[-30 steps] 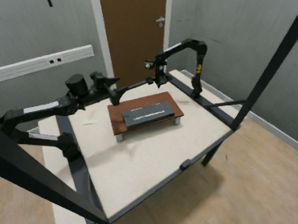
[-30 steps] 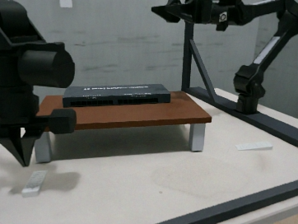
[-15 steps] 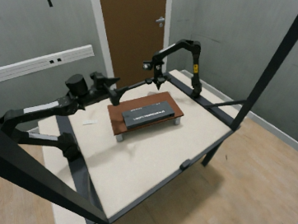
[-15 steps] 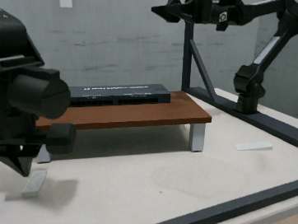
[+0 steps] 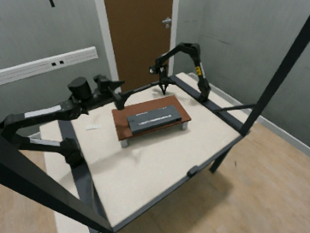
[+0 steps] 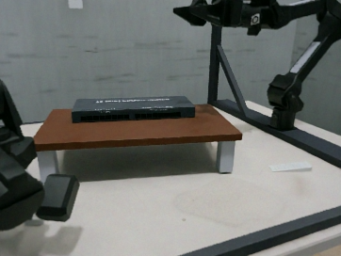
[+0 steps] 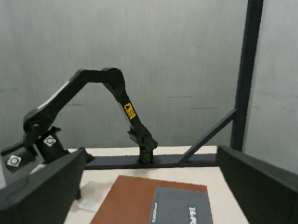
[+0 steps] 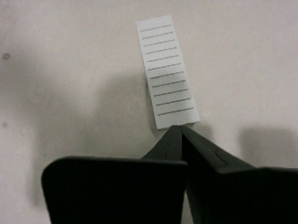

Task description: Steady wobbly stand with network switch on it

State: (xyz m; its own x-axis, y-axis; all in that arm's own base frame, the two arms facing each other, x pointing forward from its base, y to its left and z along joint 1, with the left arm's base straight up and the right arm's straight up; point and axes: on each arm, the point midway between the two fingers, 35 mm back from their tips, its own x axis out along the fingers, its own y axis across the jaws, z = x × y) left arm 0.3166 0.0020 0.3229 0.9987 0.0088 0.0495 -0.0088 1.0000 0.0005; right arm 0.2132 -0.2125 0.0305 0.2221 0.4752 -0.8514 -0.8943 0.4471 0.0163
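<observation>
A pale bench (image 5: 171,158) (image 6: 155,207) (image 7: 220,192) (image 8: 240,65) bore a brown stand (image 5: 147,104) (image 6: 141,132) (image 7: 122,197) on grey legs and white ruled strips, one (image 5: 92,127) (image 6: 290,167) well apart from another (image 8: 170,75).

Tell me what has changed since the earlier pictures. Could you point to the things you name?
The right jaws (image 5: 164,92) (image 6: 47,202) moved down, closer to the table, beside the small pale ribbed wedge (image 6: 34,222) (image 7: 89,205) (image 8: 170,75). Nothing was visibly gripped or released. The reddish-brown stand (image 5: 121,121) (image 6: 141,134) (image 7: 116,200), dark network switch (image 5: 154,120) (image 6: 134,108) (image 7: 180,207), other pale wedge (image 5: 92,127) (image 6: 291,167) and left arm look unchanged.
</observation>
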